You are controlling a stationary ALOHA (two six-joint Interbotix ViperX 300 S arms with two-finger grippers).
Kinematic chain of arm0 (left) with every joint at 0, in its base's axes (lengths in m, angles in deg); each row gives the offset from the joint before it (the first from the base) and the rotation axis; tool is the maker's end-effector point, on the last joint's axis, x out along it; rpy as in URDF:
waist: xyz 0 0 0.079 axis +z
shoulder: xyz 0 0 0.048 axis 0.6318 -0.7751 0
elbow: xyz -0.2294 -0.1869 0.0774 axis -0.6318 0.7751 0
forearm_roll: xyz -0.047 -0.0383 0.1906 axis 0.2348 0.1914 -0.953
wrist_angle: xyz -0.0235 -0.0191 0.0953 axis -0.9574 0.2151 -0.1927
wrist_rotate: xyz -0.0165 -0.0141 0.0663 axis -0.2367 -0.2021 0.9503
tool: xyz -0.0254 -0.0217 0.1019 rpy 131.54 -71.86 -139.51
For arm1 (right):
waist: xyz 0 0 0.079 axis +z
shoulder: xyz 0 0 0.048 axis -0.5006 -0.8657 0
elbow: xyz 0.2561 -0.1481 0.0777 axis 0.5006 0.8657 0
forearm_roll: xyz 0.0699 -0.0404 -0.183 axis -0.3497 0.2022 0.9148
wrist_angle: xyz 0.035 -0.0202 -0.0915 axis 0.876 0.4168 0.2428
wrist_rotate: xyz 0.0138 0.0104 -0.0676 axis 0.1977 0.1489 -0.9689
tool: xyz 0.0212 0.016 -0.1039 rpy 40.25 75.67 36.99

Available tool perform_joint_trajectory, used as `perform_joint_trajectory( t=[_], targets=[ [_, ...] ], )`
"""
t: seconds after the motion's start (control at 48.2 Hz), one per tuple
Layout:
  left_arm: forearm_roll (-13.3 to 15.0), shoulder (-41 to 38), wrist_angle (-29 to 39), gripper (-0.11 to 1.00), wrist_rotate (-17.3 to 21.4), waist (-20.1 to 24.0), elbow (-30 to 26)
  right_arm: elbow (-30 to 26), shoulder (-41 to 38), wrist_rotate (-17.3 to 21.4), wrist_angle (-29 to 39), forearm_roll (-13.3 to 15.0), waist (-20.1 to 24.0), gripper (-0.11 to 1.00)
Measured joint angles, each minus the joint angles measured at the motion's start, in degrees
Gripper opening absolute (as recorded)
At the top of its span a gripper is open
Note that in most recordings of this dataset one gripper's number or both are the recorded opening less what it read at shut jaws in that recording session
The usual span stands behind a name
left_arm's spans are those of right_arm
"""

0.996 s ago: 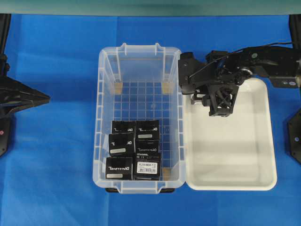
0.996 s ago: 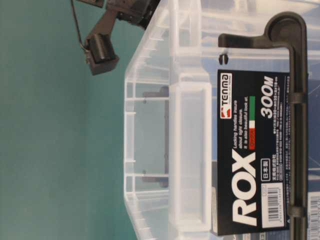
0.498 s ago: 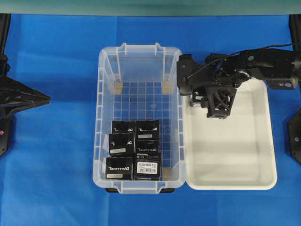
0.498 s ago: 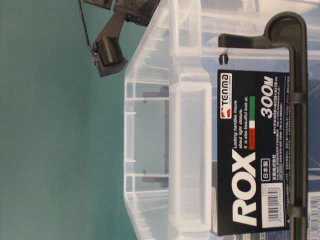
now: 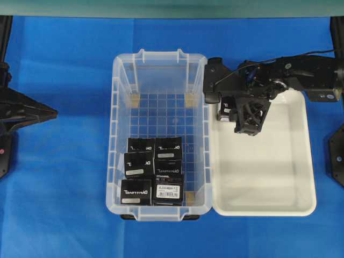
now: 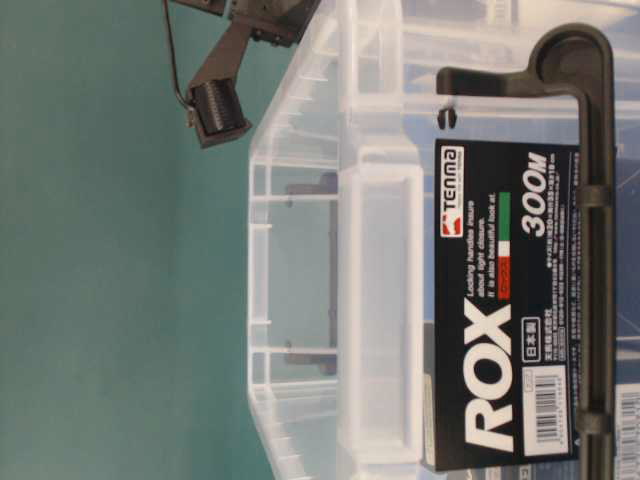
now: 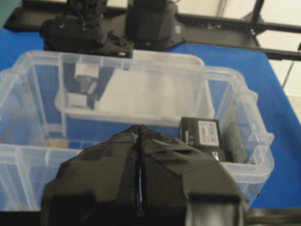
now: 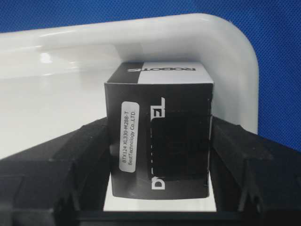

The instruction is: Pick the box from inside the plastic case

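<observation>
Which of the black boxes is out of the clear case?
The box between the right pincer's fingers, over the white tray's far corner. The other boxes sit clustered inside the plastic case.

Six black boxes point(image 5: 153, 170) sit together inside one clear plastic case point(image 5: 121, 107), and a seventh box point(image 8: 159, 136) is over by the single white tray point(image 5: 301, 161). Two robot arms, one each side, on one blue cloth point(image 5: 59, 215).
</observation>
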Motion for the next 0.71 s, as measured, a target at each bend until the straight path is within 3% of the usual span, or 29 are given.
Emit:
perform_joint_trajectory(
  t=[0.083, 0.145, 0.415, 0.705],
  targets=[
    [-0.09, 0.00, 0.00, -0.05, 0.00, 0.00, 0.00, -0.09, 0.00, 0.18, -0.09, 0.18, -0.18, 0.87],
    [0.00, 0.00, 0.00, -0.05, 0.00, 0.00, 0.09, -0.09, 0.00, 0.26, -0.09, 0.53, 0.00, 0.92],
    [0.00, 0.00, 0.00, -0.05, 0.00, 0.00, 0.00, -0.18, 3.60, 0.79, 1.23, 1.23, 1.23, 0.93],
    [-0.09, 0.00, 0.00, -0.05, 0.00, 0.09, 0.00, -3.08, 17.84, 1.93, 8.35, 1.32, 1.23, 0.93]
  ],
)
